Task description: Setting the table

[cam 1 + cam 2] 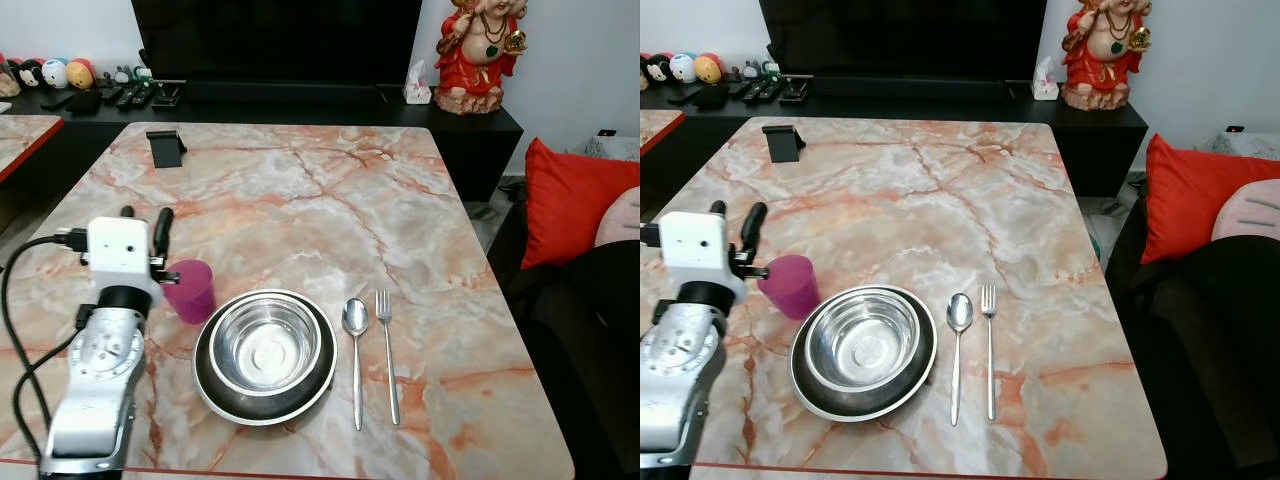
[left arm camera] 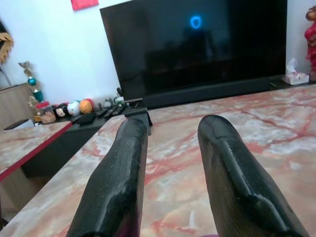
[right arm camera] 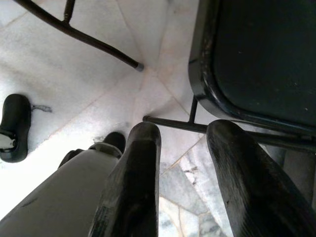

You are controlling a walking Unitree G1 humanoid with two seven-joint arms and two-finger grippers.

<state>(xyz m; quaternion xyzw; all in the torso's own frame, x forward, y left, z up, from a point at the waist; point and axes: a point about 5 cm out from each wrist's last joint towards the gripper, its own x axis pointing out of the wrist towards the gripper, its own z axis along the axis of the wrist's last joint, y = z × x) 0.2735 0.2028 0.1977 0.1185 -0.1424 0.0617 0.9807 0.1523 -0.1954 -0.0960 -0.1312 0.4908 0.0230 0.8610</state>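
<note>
At the near left edge of the marble tabletop the robot's left arm reaches up over the stone, its left pincer pointing away toward the television. The two black fingers stand spread, with a gap between them and nothing in it; the wrist view looks along them across the tabletop. Just beside that pincer, on its right and slightly overlapped by the black finger mount, a magenta cup stands upright on the tabletop.

Next to the cup, near the front edge, a shiny steel bowl sits inside a dark round plate. Just to the right of the plate lie a spoon and then a fork, side by side, handles toward the near edge and heads toward the far side, close together but not touching.

Far back on the left of the tabletop stands a small black stand. Behind the table a low black cabinet carries remotes and small toy figures on the left, and a tissue box and a red statue on the right. A red cushion rests on the dark sofa at the far right.

The right pincer hangs beside the table, aimed down at the pale tiled floor and a black chair; its fingers are spread and hold nothing.
</note>
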